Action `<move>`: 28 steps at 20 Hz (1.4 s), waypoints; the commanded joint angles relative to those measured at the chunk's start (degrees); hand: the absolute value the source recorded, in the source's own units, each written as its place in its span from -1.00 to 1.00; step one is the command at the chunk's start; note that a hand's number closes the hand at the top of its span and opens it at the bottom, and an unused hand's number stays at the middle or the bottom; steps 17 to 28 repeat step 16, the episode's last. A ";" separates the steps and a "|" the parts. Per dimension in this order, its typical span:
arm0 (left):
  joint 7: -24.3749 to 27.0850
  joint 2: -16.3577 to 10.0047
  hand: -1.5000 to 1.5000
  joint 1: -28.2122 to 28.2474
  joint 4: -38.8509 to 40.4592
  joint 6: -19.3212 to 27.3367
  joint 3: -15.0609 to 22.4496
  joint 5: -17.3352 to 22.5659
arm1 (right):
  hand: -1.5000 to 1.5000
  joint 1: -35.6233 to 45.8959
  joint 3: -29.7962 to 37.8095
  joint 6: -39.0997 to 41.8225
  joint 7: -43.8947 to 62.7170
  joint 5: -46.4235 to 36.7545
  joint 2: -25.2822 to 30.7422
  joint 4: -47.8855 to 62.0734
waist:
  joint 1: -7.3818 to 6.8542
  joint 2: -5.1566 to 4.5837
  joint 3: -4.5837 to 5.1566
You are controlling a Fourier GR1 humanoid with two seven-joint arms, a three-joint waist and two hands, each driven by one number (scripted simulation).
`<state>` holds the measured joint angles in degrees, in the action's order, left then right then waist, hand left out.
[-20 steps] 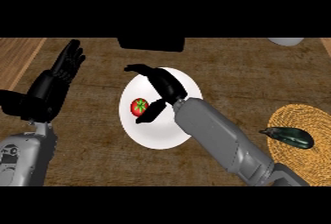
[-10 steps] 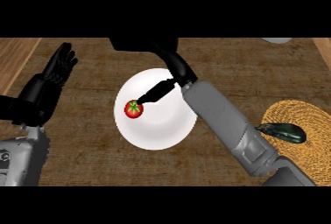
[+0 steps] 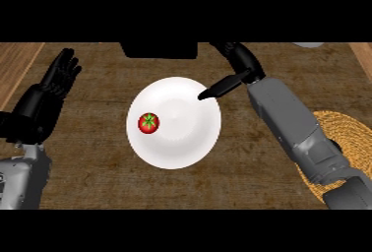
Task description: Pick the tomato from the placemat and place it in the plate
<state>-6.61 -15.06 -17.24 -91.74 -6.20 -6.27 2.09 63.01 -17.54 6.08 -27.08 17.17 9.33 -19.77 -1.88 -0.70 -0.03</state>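
The tomato (image 3: 149,122) lay inside the plate (image 3: 185,145), on its left part and not far from the left rim, with its green star turned up. The right hand (image 3: 245,68) stood just beyond the upper right edge of the plate, open and holding nothing; one dark finger pointed down toward the rim and seemed almost to reach it (whether it touched, I could not tell). The left hand (image 3: 44,103) rested to the left of the plate, open with fingers up. The woven placemat (image 3: 352,138) was well to the right of the plate, partly under the right forearm. In my judgement the placing was done, and the danger was in the move away: if the low finger or the forearm caught the rim, the plate could shift, and the round tomato, so near the left rim, could roll off onto the counter (image 3: 94,162).
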 commanded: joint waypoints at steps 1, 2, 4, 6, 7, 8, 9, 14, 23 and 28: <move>-1.10 1.33 0.00 -0.68 -0.86 1.06 1.66 -1.45 | -1.00 0.17 0.88 7.02 -5.29 -1.74 5.11 4.16 | 0.01 -0.08 -0.02; -1.61 2.00 0.00 0.47 -1.85 1.62 1.72 -1.36 | -1.00 -0.38 1.51 7.31 -6.97 -1.83 5.18 5.95 | -0.32 -0.15 -0.03; -0.96 0.34 0.00 -4.26 2.62 0.46 -0.18 -0.28 | -1.00 1.31 2.11 11.04 -7.26 -1.89 9.49 6.72 | -0.02 -0.38 -0.03; 3.50 1.84 0.00 -1.36 3.95 1.00 0.82 -2.00 | -1.00 -0.62 2.15 13.94 -10.07 -2.56 11.70 7.99 | 0.02 -0.42 -0.02; 3.22 -0.92 0.00 0.73 1.91 -1.56 -1.30 0.10 | -1.00 -1.92 1.55 14.87 -12.31 -3.63 13.34 8.15 | -0.35 -0.28 -0.03; -0.06 2.06 0.00 1.32 -2.37 0.84 2.24 -1.88 | -1.00 -0.13 2.56 11.62 -11.80 -3.60 9.85 10.17 | -0.86 -0.23 -0.06; -0.34 3.58 0.00 0.69 -1.89 1.59 2.73 -1.49 | -1.00 0.22 2.76 14.87 -11.67 -3.42 13.29 11.07 | -1.17 -0.49 -0.09; -0.60 -0.09 0.00 -3.28 2.63 -0.94 -0.12 -0.37 | -1.00 1.29 3.08 15.00 -15.47 -4.95 14.07 12.81 | -1.08 -0.70 -0.09; 1.79 1.50 0.00 0.61 0.02 -0.53 0.55 -0.37 | -1.00 -0.60 2.18 13.83 -18.43 -6.51 16.41 13.47 | -1.57 -0.77 -0.10; 1.79 1.50 0.00 0.61 0.02 -0.53 0.55 -0.37 | -1.00 -0.60 2.18 13.83 -18.43 -6.51 16.41 13.47 | -1.57 -0.77 -0.10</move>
